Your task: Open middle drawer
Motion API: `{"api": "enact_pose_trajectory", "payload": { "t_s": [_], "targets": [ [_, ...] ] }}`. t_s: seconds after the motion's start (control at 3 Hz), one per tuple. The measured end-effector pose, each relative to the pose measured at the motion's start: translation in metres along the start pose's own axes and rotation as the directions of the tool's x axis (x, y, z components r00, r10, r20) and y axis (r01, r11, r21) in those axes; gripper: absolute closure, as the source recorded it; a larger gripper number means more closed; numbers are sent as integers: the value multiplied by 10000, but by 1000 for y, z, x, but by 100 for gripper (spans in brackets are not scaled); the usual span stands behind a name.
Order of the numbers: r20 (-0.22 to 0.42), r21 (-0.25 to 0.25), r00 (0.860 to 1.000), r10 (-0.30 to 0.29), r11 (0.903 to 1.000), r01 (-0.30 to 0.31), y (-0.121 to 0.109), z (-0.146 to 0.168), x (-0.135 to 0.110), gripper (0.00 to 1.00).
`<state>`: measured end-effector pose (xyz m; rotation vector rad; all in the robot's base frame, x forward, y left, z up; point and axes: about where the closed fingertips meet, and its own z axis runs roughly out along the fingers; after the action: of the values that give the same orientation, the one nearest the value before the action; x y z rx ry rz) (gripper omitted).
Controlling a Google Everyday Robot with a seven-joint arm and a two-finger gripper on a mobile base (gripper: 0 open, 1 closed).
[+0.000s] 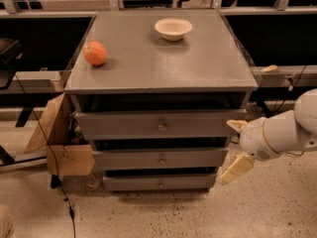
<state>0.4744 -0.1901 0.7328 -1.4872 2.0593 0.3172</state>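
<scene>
The grey cabinet (158, 63) has three drawers stacked in its front. The middle drawer (129, 159) is a wide grey front with a small round metal knob (161, 159) at its centre, and it looks shut. The taller top drawer (124, 125) is above it and the slimmest bottom drawer (133, 183) is below. My gripper (237, 147) is at the cabinet's front right corner, level with the middle drawer's right end and well to the right of the knob. Its two cream fingers (237, 168) stand wide apart with nothing between them.
An orange (95, 53) and a white bowl (173, 28) sit on the cabinet top. A cardboard box (59, 143) leans against the cabinet's left side, and a black cable (54, 167) runs down to the floor. Dark shelving stands behind. Speckled floor (163, 217) lies in front.
</scene>
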Motion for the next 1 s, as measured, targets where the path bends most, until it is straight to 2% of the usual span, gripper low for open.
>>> {"api": "enact_pose_trajectory", "payload": {
  "t_s": [0.33,0.67,1.0],
  "targets": [
    [160,-158,9998,-79,9998,81,-2,16,1,0],
    [688,-625,9975,173,9980,-130,2,66,12,0],
    [1038,-1327,9894,1018,9873,-877,16,138,43,0]
  ]
}}
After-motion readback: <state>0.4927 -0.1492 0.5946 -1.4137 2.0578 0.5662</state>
